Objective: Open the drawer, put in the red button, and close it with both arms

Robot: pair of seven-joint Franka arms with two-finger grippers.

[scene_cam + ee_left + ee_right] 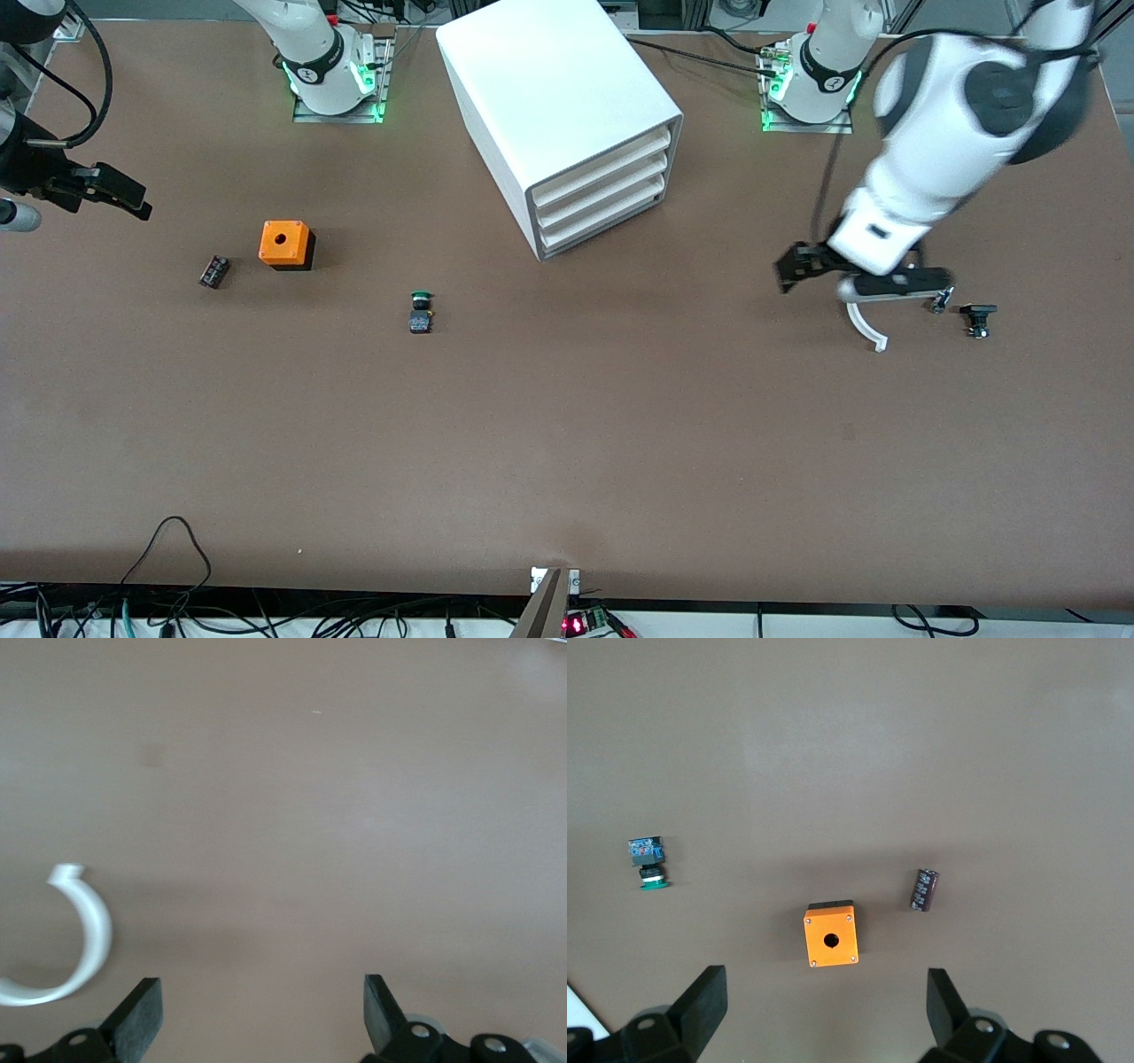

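Nearest lies a white hook [866,326] under my spread left gripper [802,270]; my right gripper [111,190] waits spread too, since the drawer [611,168] is unopened.

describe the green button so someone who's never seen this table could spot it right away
Start at the white cabinet with three stacked drawers, then look nearer the front camera, toward the right arm's end. The green button lies alone there on bare table. Its round green cap on a dark body distinguishes it from the orange box.

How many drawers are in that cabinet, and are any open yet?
3, stacked in the white cabinet: top drawer, middle drawer, bottom drawer. All look pushed in; none seems hidden.
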